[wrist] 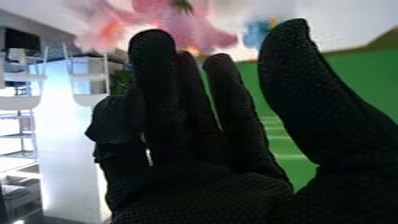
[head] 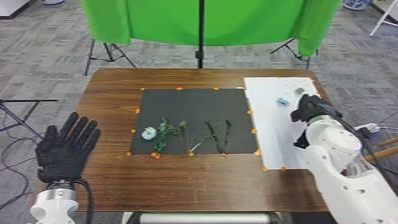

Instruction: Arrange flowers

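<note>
Right hand (head: 313, 108), right of frame: released, fingers extended, thumb apart; pink flower (wrist: 197, 29) beyond fingertips, best pinched by stem, petals uncrushed; blue flower (head: 282, 101), upper right, on white sheet (head: 279, 135) over desk (head: 191, 187)

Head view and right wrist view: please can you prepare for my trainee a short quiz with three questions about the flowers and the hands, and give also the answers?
1. Multiple choice. On the dark mat, where does the pale flower lie in the head view?
A) To the left of the green sprigs
B) To their right
C) In the middle of them

2. True or false. In the head view, the left hand is to the left of the dark mat, with its fingers straight.

3. Fill in the blank. In the right wrist view, the large petals beyond the right hand are ____ in colour.

Key: 1 A; 2 true; 3 pink.
</note>
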Controlling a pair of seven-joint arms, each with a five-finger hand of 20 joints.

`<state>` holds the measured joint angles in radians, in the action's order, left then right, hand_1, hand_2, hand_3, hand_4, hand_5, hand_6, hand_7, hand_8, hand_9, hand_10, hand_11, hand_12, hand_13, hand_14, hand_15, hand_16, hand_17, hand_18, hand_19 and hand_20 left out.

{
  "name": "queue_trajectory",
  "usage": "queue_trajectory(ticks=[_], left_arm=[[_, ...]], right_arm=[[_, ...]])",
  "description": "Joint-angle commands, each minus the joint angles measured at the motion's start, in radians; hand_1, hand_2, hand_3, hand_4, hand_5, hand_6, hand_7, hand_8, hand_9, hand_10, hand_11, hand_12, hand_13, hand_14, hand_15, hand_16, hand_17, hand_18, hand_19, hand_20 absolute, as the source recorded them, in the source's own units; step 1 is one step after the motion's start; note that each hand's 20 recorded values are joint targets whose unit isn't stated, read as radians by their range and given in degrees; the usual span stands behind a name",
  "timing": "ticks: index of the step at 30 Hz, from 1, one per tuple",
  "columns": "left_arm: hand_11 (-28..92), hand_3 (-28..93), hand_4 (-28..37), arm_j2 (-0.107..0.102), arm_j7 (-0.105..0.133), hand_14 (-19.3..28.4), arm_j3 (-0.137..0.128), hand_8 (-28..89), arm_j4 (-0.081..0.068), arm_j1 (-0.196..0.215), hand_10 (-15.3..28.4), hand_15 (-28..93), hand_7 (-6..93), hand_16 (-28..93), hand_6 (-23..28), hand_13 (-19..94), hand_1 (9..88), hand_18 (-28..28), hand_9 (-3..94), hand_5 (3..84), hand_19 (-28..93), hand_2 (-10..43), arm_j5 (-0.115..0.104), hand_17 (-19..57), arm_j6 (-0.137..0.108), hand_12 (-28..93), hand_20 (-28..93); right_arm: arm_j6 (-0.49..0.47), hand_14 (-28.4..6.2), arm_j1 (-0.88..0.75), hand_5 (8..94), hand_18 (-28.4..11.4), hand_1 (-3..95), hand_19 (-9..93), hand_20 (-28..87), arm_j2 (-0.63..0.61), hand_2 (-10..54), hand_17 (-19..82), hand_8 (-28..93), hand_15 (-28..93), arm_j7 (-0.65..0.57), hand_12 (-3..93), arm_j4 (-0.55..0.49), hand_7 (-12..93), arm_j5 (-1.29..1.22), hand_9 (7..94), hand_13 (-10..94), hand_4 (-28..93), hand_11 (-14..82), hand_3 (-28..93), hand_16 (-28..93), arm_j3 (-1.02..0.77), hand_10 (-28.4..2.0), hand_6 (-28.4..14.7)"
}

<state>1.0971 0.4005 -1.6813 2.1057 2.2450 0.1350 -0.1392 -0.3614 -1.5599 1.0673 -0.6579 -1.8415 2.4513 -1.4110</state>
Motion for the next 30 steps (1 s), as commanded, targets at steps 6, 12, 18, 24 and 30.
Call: queue_trajectory(ticks=[6, 12, 18, 24, 30], left_arm=[[18, 75, -28.3, 0.008, -0.013, 16.2, 0.001, -9, -0.001, 0.01, 15.4, 31, 10.3, -7, 9.6, 27, 25.7, 13.5, 36.1, 43.6, 32, 16.4, -0.035, -7.3, -0.007, 9, 11], [18, 75, -28.3, 0.007, -0.016, 16.2, 0.002, -9, -0.002, 0.007, 15.5, 31, 10.3, -7, 9.6, 26, 25.8, 13.5, 36.2, 43.7, 32, 16.4, -0.033, -7.3, -0.008, 9, 11], [18, 75, -28.3, 0.003, -0.005, 16.2, -0.001, -9, 0.008, 0.026, 15.5, 31, 10.3, -7, 9.7, 26, 25.7, 13.4, 36.2, 43.7, 32, 16.4, -0.033, -7.3, -0.011, 9, 11], [18, 76, -28.3, -0.006, 0.0, 16.2, 0.023, -9, -0.002, 0.001, 15.4, 31, 10.3, -7, 9.7, 26, 25.7, 13.4, 36.2, 43.7, 33, 16.4, -0.035, -7.3, -0.011, 9, 11], [18, 76, -28.3, -0.032, 0.018, 16.2, 0.054, -9, -0.011, -0.034, 15.4, 31, 10.3, -7, 9.7, 26, 25.6, 13.5, 36.3, 43.7, 33, 16.4, -0.038, -7.4, -0.014, 9, 11]], right_arm=[[0.377, -9.0, 0.001, 76.9, -22.6, 62.8, 93, 43, 0.001, -9.5, 35, -2, 55, 0.08, 33.8, 0.161, 25, 0.082, 84.4, 71, -28, 8.5, 70, 40, 0.04, -11.4, 0.0], [0.37, -9.0, 0.017, 81.2, -22.5, 64.0, 93, 44, -0.024, -9.5, 35, -1, 54, 0.134, 38.0, 0.021, 29, 0.062, 89.4, 72, -28, 9.2, 71, 41, 0.08, -11.4, 0.4], [0.343, -8.8, 0.176, 80.6, -22.5, 63.5, 93, 44, 0.02, -9.5, 35, 0, 54, 0.272, 38.5, -0.013, 30, -0.019, 89.0, 71, -28, 8.7, 72, 42, 0.233, -11.5, 0.2], [0.289, -8.8, 0.448, 79.5, -22.1, 62.9, 92, 44, 0.186, -9.5, 34, -1, 54, 0.471, 38.3, 0.209, 31, -0.032, 88.4, 70, -28, 8.7, 72, 41, 0.448, -11.4, 0.1], [0.181, -8.7, 0.494, 78.6, -22.3, 62.5, 92, 44, 0.36, -9.5, 34, -2, 54, 0.616, 38.3, 0.325, 32, 0.182, 88.0, 70, -28, 8.8, 72, 41, 0.508, -11.3, 0.3]])
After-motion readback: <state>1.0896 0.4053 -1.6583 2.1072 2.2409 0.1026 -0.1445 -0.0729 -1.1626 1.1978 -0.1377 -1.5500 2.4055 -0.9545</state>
